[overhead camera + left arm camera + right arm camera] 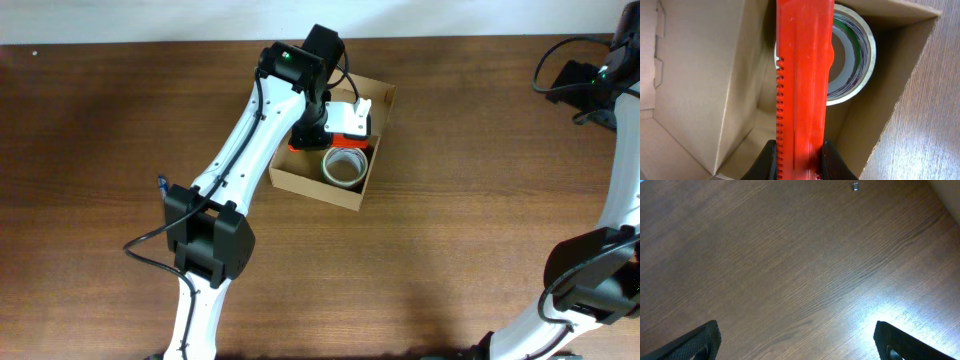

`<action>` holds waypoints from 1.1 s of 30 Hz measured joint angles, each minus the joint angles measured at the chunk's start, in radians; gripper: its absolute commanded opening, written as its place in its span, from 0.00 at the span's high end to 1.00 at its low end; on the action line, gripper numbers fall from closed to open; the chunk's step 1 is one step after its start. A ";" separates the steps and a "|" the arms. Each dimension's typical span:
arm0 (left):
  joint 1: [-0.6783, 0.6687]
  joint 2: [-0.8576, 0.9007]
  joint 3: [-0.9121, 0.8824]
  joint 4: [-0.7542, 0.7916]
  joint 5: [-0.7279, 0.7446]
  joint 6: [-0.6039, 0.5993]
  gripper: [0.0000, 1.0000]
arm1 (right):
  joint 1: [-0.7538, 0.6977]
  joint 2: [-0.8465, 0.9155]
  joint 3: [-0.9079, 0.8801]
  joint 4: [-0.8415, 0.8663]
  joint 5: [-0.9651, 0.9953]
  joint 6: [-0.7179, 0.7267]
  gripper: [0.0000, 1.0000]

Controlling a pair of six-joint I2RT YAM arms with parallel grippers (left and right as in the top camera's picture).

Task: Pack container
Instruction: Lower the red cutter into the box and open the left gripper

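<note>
The tan cardboard container [300, 180] sits open at the table's upper middle, its flap lid at the far side. A roll of clear tape [344, 166] lies inside it, also in the left wrist view [860, 65]. My left gripper [318, 128] is shut on a red utility knife and holds it over the box's inside. In the left wrist view the red knife [802, 75] runs up between my fingers [799, 160], above the box's inside. My right gripper [797, 342] is open and empty over bare wood at the far right.
A small blue object [161, 184] lies by the left arm's elbow. A tiny metal piece [855, 186] lies on the wood in the right wrist view. The right arm [610, 70] stands at the table's right edge.
</note>
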 measured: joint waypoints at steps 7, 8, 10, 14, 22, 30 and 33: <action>0.000 0.043 0.000 -0.020 0.000 0.021 0.99 | 0.000 0.000 0.000 0.000 0.000 0.000 0.01; 0.000 0.053 0.000 -0.023 0.000 0.022 0.99 | 0.000 0.000 0.000 0.000 0.000 0.000 0.01; 0.000 0.070 -0.002 -0.030 0.000 0.023 0.99 | 0.000 0.000 0.000 0.000 0.000 0.000 0.00; 0.000 0.075 -0.026 -0.032 0.000 0.025 0.99 | 0.000 0.000 0.000 0.000 0.000 0.000 0.01; 0.000 0.075 -0.105 -0.034 0.000 0.026 0.99 | 0.000 0.000 0.000 0.000 0.000 0.000 0.01; 0.000 0.075 -0.114 -0.052 0.000 0.026 0.99 | 0.000 0.000 0.000 0.000 0.000 0.000 0.01; 0.000 0.075 -0.114 -0.056 0.000 0.029 0.99 | 0.000 0.000 0.000 0.000 0.000 0.000 0.01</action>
